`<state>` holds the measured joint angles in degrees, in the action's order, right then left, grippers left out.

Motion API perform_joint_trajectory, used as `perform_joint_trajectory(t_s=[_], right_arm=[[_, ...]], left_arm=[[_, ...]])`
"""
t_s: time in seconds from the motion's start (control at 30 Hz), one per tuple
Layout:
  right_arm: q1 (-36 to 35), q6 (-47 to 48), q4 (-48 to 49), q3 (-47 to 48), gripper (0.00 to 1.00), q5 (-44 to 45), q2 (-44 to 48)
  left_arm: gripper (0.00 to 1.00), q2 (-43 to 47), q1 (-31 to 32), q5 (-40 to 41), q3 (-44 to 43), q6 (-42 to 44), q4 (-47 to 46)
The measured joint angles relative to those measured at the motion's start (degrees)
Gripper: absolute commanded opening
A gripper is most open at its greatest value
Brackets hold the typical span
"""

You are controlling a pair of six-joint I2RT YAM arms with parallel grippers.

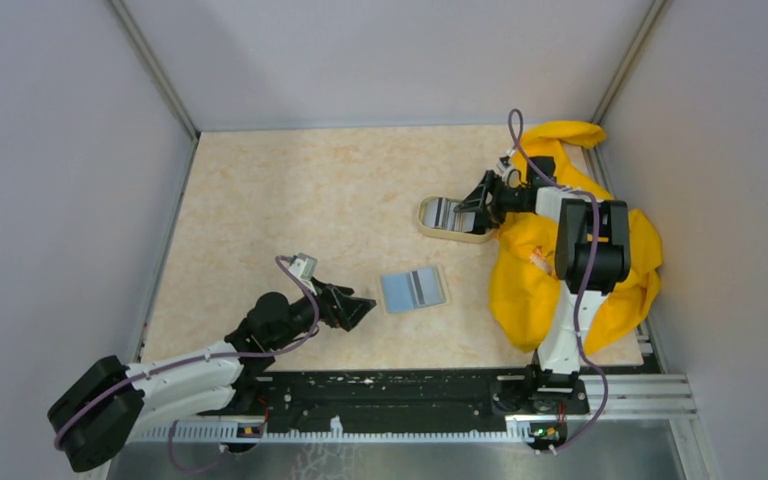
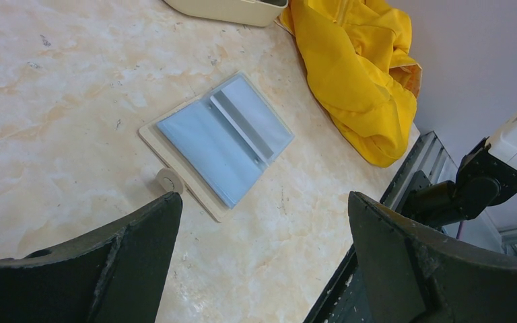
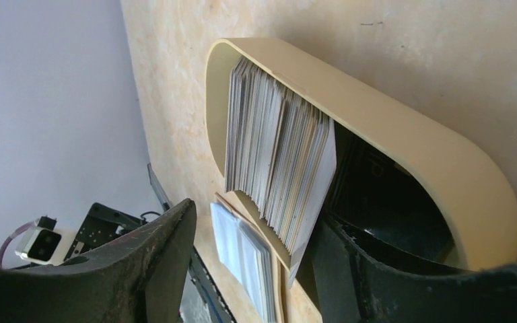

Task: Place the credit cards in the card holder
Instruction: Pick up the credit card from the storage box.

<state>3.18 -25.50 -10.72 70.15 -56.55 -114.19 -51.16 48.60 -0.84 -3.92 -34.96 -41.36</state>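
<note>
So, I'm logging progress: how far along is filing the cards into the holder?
Done: the holder lies open, one striped card seemingly in it. In hand: the right claw straddles the card stack in the dish, nothing gripped yet. To do: almost the whole stack; the left claw hovers open near the holder.

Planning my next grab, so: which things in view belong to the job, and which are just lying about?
Job:
credit cards, stacked on edge in the oval beige dish
card holder, lying open

Lying about:
that dish, only holding the stack
yellow cloth, bunched at the right
</note>
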Motion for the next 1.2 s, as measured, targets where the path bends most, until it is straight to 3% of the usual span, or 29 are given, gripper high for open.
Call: perform_joint_trajectory(t_s=[0.43, 0.87, 1.2], right_arm=[[0.07, 4.00, -5.60, 0.15, 0.32, 8.68, 0.68], [0.11, 5.11, -7.39, 0.15, 0.20, 12.98, 1.66], [0.11, 5.92, -8.31, 0.15, 0.17, 14.93, 2.29]], left_arm=[[0.99, 0.07, 0.00, 0.00, 0.00, 0.02, 0.22], [0.99, -0.20, 0.00, -0.02, 0.00, 0.02, 0.24], [0.99, -0.17, 0.00, -0.02, 0.00, 0.02, 0.26]])
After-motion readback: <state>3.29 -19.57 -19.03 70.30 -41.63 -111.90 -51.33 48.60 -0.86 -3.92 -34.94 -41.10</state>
